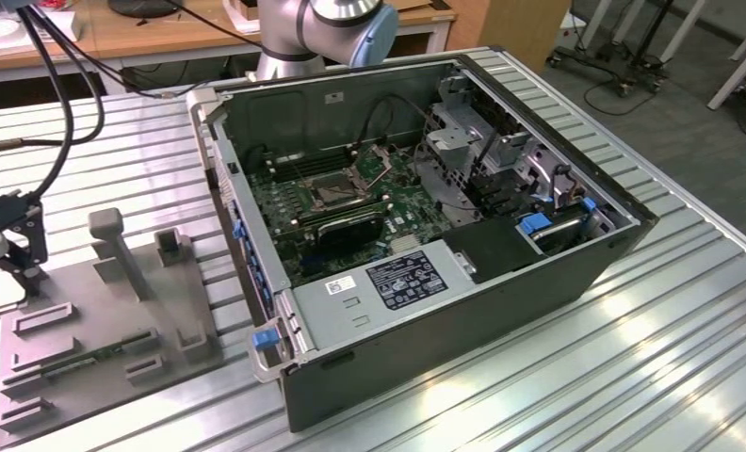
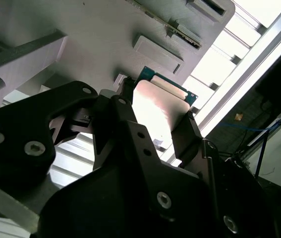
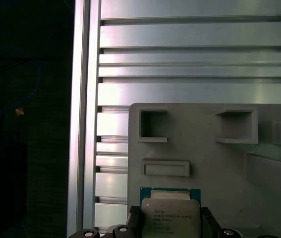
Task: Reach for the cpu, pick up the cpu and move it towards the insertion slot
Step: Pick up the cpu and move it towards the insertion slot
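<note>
**Jaws closed on the cpu; the slot lies well apart, inside the case**

Jaws stand narrowed to the width of the chip, and the gripper (image 3: 170, 225) has the cpu (image 3: 170, 214) between them. In the first wrist view a black finger (image 3: 135, 218) bears on each of two opposite edges, and the silvery top faces that camera. I judge this a real grasp. Whether the chip has lifted clear of its seat, I cannot tell.

The cpu is square, so it has no long axis to reckon with. What matters is that its flat face lies roughly parallel to the grey fixture (image 3: 209, 163) just behind it. A shallow rectangular recess (image 3: 166, 168) sits close by, with two square ones a little farther on. Beneath the fixture runs the ribbed aluminium table (image 3: 195, 59).

Farther off, in the exterior view, the fixture sits at the exterior view's left, just beside the open computer case (image 1: 474, 311). The insertion slot (image 1: 328, 195), dark within its silvery frame, is set in the green motherboard (image 1: 386, 202) inside that case and faces up through the open side. From the jaws, then, the slot lies toward the exterior view's right, past the fixture's edge and beyond the case's near wall, well apart from the chip.
</note>
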`<state>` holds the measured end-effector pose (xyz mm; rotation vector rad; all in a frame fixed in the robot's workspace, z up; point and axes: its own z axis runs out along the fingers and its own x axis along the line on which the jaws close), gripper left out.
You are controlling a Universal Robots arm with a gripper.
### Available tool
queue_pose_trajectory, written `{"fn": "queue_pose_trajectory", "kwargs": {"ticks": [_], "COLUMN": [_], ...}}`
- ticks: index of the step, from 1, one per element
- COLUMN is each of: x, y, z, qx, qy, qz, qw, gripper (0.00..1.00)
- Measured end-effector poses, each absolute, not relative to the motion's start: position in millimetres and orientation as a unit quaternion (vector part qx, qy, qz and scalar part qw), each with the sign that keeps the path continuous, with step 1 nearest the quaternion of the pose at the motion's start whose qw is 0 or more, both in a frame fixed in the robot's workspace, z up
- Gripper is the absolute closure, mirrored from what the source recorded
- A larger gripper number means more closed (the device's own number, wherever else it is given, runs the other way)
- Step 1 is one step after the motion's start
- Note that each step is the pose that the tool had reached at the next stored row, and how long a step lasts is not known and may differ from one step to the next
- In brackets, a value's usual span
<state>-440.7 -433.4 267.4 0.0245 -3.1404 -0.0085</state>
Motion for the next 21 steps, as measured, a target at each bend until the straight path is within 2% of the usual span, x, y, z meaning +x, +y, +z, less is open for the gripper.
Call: {"fn": "queue_pose_trajectory", "kwargs": {"ticks": [21], "x": [-440.7], "y": [-433.4], "z": [273.3], "qx": [0.008], "qy": [-1.0], "qz": [-0.003], "qw": [0.001], "gripper": [0.45]}}
